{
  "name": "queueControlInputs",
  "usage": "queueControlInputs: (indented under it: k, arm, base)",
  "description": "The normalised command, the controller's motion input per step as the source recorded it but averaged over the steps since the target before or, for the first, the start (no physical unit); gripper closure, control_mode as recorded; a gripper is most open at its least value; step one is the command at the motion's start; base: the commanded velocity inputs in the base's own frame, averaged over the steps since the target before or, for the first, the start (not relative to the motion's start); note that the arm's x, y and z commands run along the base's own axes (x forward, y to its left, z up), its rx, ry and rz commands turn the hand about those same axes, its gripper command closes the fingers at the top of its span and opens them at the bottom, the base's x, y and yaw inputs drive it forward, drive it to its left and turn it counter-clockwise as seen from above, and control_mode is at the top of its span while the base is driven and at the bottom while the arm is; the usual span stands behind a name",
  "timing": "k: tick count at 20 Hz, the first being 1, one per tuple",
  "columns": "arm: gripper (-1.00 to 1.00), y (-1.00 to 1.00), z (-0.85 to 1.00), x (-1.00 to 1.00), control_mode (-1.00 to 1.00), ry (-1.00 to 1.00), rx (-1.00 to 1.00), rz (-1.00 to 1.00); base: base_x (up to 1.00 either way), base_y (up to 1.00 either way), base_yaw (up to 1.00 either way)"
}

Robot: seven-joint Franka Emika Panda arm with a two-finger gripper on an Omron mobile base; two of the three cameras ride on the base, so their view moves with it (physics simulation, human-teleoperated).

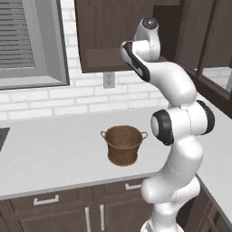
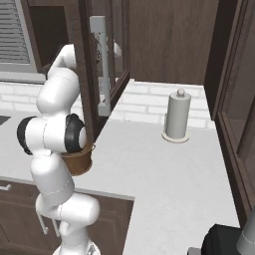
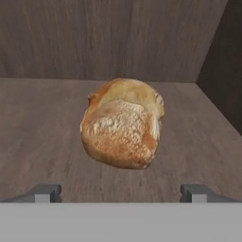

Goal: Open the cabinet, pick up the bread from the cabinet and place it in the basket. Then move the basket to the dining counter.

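Observation:
The bread (image 3: pixel 122 124), a golden-crusted bun, lies on the brown shelf inside the cabinet (image 1: pixel 104 41), close in front of my hand. My gripper (image 3: pixel 121 193) is open, and its two fingertips (image 3: pixel 45 193) stand wide apart, just short of the bun on either side. The arm reaches up into the open cabinet, whose glass-paned door (image 2: pixel 112 55) with a long silver handle (image 2: pixel 103 64) is swung out. The coppery basket (image 1: pixel 123 144) stands upright on the pale worktop below the cabinet, and is partly behind my arm in the right base view (image 2: pixel 80 162). The dining counter is out of view.
A paper towel roll (image 2: pixel 178 117) stands on the worktop in the corner at the right. A window with blinds (image 1: pixel 27 41) is at the left, with a sink edge (image 1: pixel 2 136) below it. Drawers with short handles (image 1: pixel 45 199) run under the worktop.

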Motion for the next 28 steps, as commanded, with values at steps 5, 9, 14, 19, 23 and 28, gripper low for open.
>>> queueControlInputs:
  k: [5, 9, 14, 19, 23, 28]
  arm:
    - [-1.00, -0.01, -0.01, 0.29, -1.00, 0.00, 0.00, 0.00]
    - [-1.00, -0.06, 0.00, 0.29, -1.00, 0.00, 0.00, 0.00]
    - [-1.00, -0.07, 0.00, 0.25, -1.00, 0.01, 0.00, 0.00]
    - [-1.00, -0.04, 0.00, 0.25, -1.00, 0.01, 0.00, 0.00]
    - [-1.00, 0.00, -0.05, 0.15, -1.00, 0.02, 0.00, 0.00]
    - [1.00, 0.00, -0.23, 0.14, -1.00, 0.00, 0.00, 0.00]
  base:
    - [0.00, 0.00, 0.00]
    - [0.00, 0.00, 0.00]
    - [0.00, 0.00, 0.00]
    - [0.00, 0.00, 0.00]
    - [0.00, 0.00, 0.00]
    - [0.00, 0.00, 0.00]
